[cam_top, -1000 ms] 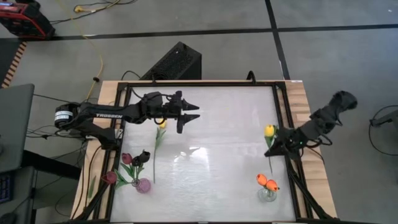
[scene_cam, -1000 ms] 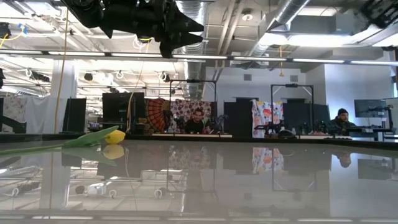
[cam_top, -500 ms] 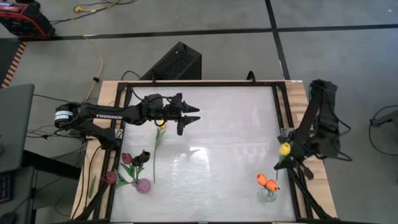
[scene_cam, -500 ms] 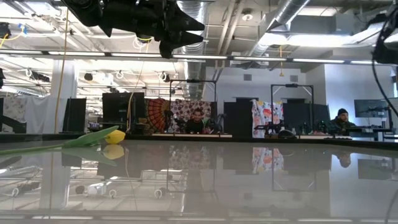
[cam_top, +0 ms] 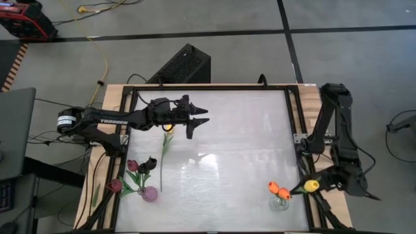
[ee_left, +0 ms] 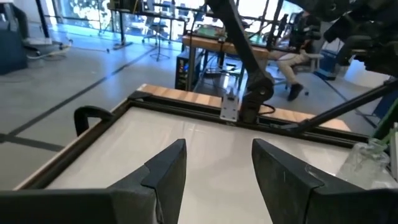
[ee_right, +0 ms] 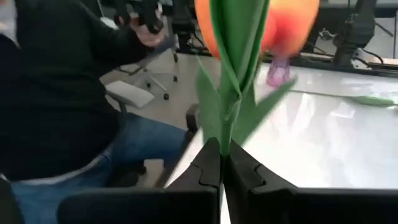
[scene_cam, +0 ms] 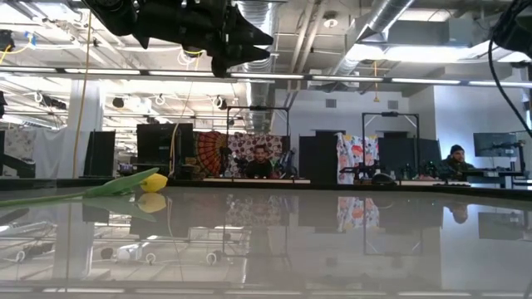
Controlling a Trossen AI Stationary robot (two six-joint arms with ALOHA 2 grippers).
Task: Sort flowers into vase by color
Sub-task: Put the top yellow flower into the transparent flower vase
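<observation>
My right gripper (cam_top: pixel 324 183) is shut on a yellow tulip (cam_top: pixel 311 186) above the table's right rail, close to a clear vase (cam_top: pixel 279 203) holding orange tulips (cam_top: pixel 278 190). My left gripper (cam_top: pixel 198 120) hovers open and empty over the far left of the table. A second yellow tulip (cam_top: pixel 168 140) lies flat on the table below it, and also shows in the low view (scene_cam: pixel 152 181). A pink vase (cam_top: pixel 150 194) at the near left holds maroon and dark tulips (cam_top: pixel 140 166). My right gripper pinches the tulip's green stem (ee_right: pixel 222 127) between its two fingertips (ee_right: pixel 208 163), below the leaves. The fingers come from the table's right side, slanting slightly down. The tulip stands upright between them with its head (ee_right: pixel 258 25) up, lifted clear of the table.
A black frame rail (cam_top: pixel 294 130) runs round the glossy table top. A person (ee_right: pixel 50 93) sits on a chair just off the table's near right corner. A black box (cam_top: pixel 185 65) stands beyond the far edge.
My right gripper, shut on the yellow tulip, has swung along the table's right edge toward the near edge and turned about, ending beside the clear vase. The tulip has stayed clear of the table throughout.
</observation>
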